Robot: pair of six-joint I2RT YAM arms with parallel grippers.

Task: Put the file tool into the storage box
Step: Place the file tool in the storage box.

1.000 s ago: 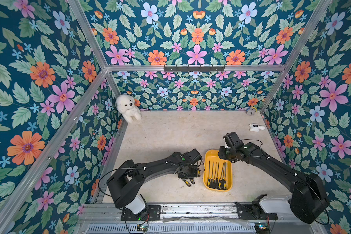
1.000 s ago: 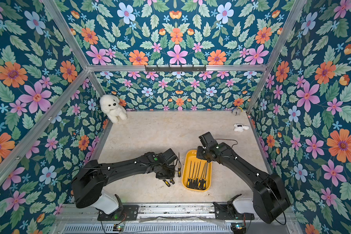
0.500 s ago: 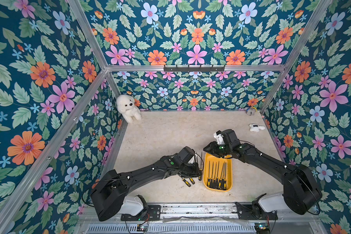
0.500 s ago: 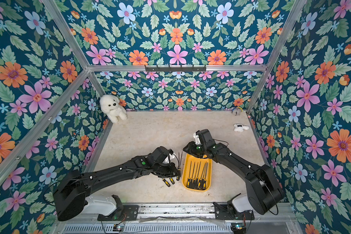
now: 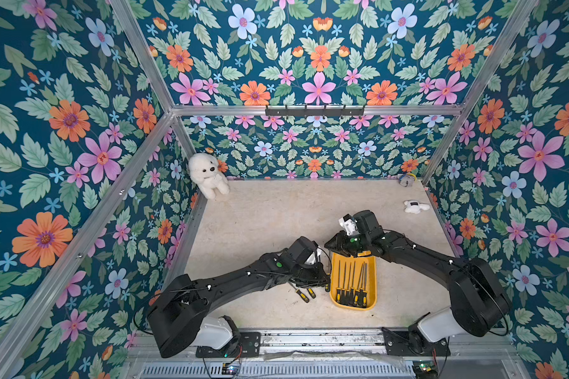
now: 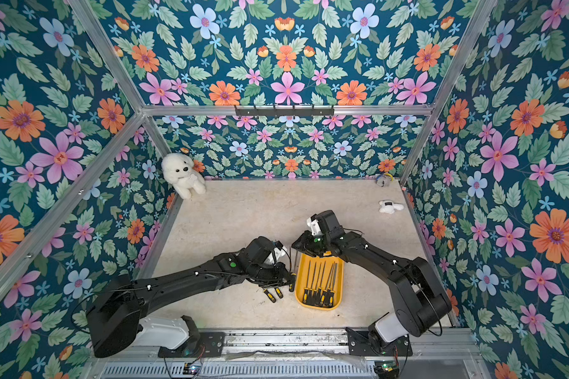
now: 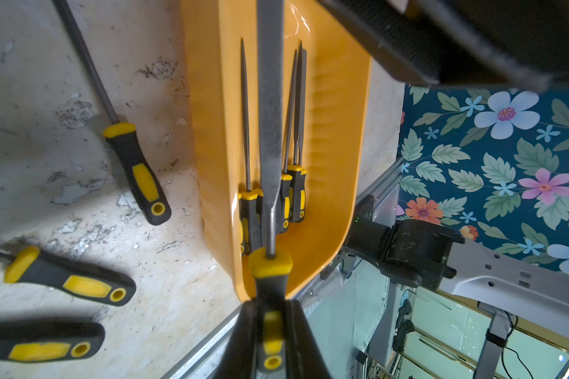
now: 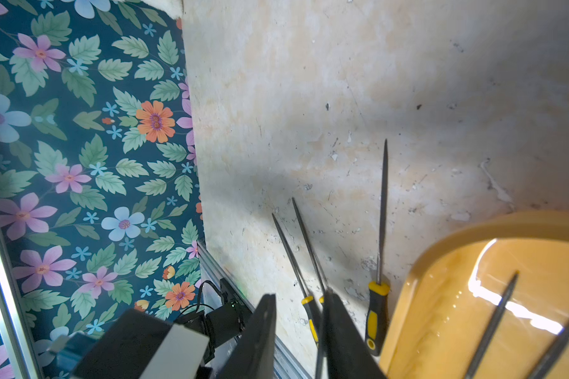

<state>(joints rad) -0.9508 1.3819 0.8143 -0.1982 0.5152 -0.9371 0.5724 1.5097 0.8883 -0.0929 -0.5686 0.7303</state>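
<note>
**Top views.** In both top views the left gripper is sitting just beside the left wall of the storage box. The right gripper is hanging over the box's far end. Stored files are lying lengthwise in the box, and loose files are lying on the table near the left gripper. The held tool is not separating from the dark gripper body here.

**Left wrist view.** The left gripper is clamping fully onto the black-and-yellow handle of the file tool. The blade is running forward, parallel with the long walls of the storage box, and is appearing above the stored files. Three loose files are lying on the table beside the box.

**Right wrist view.** The right gripper is standing partly open with a narrow gap. A thin dark edge is showing inside that gap. Whether it is the blade, or is being touched, cannot be told.

**Procedure.** The placing step is judged to be under way. Good execution is calling for:
- keeping the handle clamped until the tool is low;
- keeping the blade parallel with the long walls;
- shifting sideways over a free strip of the box floor;
- lowering without striking the rim, since the light box is likely to slide;
- opening the jaws only once the tool is resting inside.
</note>
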